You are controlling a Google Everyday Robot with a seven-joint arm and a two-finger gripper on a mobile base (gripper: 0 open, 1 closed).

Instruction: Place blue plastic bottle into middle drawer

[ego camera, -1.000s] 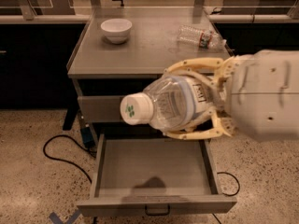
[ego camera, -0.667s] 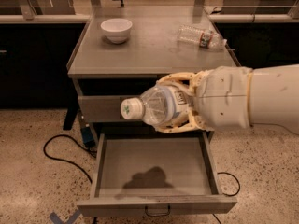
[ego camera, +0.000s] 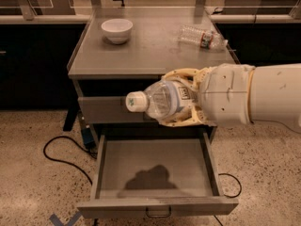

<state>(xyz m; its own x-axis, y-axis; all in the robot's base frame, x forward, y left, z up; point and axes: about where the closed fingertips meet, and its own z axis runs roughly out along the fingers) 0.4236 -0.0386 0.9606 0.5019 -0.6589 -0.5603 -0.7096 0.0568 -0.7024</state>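
Observation:
My gripper (ego camera: 181, 98) is shut on the blue plastic bottle (ego camera: 160, 100), a clear bottle with a white cap pointing left and a white label edged in pale blue. The bottle lies on its side in the cream fingers (ego camera: 181, 75), in the air above the back of the open middle drawer (ego camera: 113, 164). The drawer is pulled out, a shallow grey tray with a low front panel and a small dark wire handle (ego camera: 157, 214). The bottle's shadow falls on the tray floor.
A white bowl (ego camera: 116, 30) and a slim clear bottle with a red label (ego camera: 201, 36) sit on the grey cabinet top (ego camera: 141, 51). A closed grey drawer front (ego camera: 101, 109) is above the open one. A black cable (ego camera: 61, 152) lies on the speckled floor at left.
The arm has drawn back and lowered slightly with the bottle, which now looks smaller and sits nearer the cabinet front above the drawer. The shadow in the drawer has grown.

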